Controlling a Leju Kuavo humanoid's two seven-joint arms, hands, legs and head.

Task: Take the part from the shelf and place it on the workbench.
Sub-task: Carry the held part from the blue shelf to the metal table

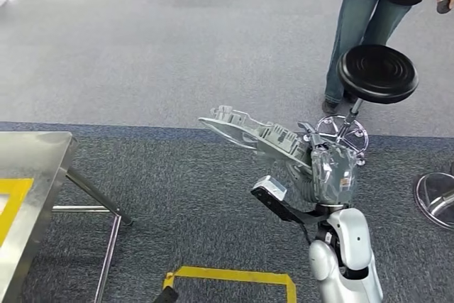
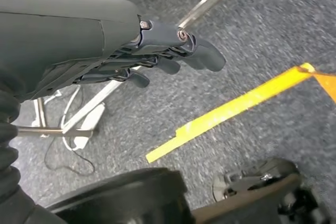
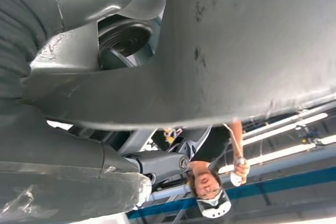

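Gripping right hand (image 1: 333, 174) around long, ribbed grey metal part (image 1: 252, 133).

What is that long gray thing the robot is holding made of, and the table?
The part in the right hand looks like cast metal: dull gray, ribbed, unpainted. The workbench top seems to be brushed steel, since it shines softly and reflects light.
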